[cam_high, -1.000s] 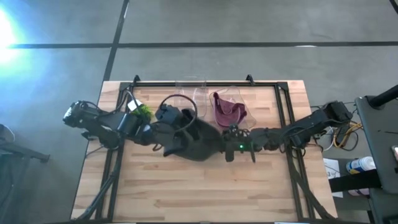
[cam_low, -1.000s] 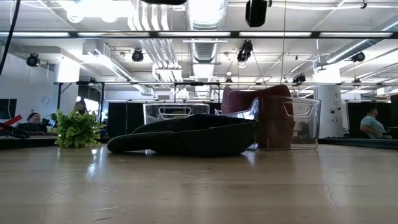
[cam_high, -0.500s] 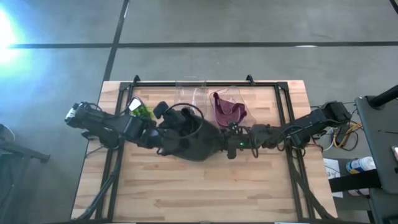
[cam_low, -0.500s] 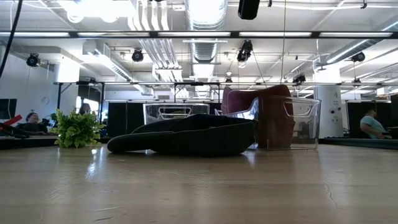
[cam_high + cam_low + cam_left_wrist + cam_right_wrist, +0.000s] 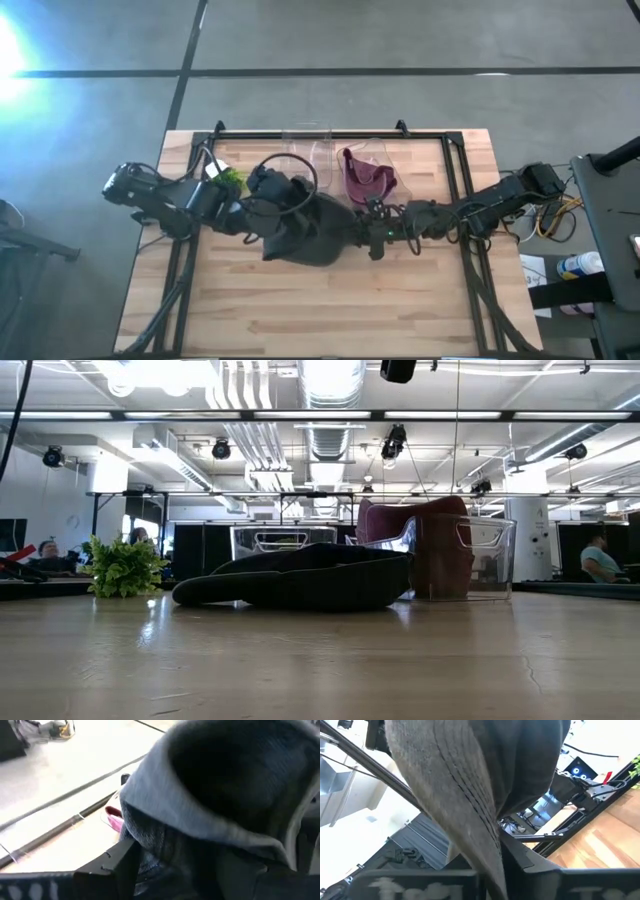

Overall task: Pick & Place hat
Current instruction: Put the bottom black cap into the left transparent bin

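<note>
A dark grey knit hat [image 5: 310,232] hangs in the air over the table's middle between my two grippers, out of the low view. It fills the left wrist view [image 5: 210,805] and the right wrist view [image 5: 460,780]. My right gripper [image 5: 362,234] comes from the table's right and is shut on it. My left gripper [image 5: 272,200] comes from the left. Its jaws stand wide, with the knit between them. A maroon hat [image 5: 366,178] sits in a clear bin [image 5: 312,150] at the back. My left gripper has the hat's folded rim [image 5: 145,827] lying over and against one finger [image 5: 112,865]. The jaws stand apart, and I cannot tell whether they grip it. My right gripper pinches a ribbed fold of the hat [image 5: 487,835] between its two fingers [image 5: 530,865]. They come about level from the table's right. The knit rises past them, clear of the table.
In the low view another dark hat [image 5: 300,578] lies flat on the table in front of the clear bin [image 5: 470,555]. A small green plant [image 5: 230,180] stands at the back left. A black frame [image 5: 330,133] rims the table. Bare wood lies toward the near edge.
My left gripper pushed toward the table's right into the hat, then drew back to the left. The held hat's outline has bunched in narrower between the grippers. The dark hat on the table has kept still.
</note>
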You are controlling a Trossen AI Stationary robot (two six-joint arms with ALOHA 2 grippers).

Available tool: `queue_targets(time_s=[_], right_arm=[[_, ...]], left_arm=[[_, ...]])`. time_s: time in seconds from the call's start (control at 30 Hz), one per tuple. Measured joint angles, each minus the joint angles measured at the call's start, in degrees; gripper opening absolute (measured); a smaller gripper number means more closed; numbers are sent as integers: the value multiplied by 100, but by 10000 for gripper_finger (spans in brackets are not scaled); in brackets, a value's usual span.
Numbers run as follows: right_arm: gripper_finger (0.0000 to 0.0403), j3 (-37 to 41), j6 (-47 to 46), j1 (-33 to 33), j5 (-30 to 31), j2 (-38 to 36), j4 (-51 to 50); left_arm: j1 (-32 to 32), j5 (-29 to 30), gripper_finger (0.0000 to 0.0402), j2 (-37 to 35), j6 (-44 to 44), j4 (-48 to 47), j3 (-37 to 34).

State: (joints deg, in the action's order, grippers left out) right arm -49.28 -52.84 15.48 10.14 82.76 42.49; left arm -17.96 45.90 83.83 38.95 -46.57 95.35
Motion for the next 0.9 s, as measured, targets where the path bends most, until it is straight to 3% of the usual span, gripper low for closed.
queue_targets(time_s=[0.23, 0.4, 0.9], right_arm=[[72, 2, 13, -2, 7, 0, -26], [80, 7, 35, -2, 29, 0, -28], [14, 11, 46, -54, 64, 0, 16]], left_arm=[[-37, -169, 223, -70, 444, -38, 274], [-55, -423, 223, -167, 310, -629, 624], [-161, -1474, 223, -570, 360, -1353, 865]])
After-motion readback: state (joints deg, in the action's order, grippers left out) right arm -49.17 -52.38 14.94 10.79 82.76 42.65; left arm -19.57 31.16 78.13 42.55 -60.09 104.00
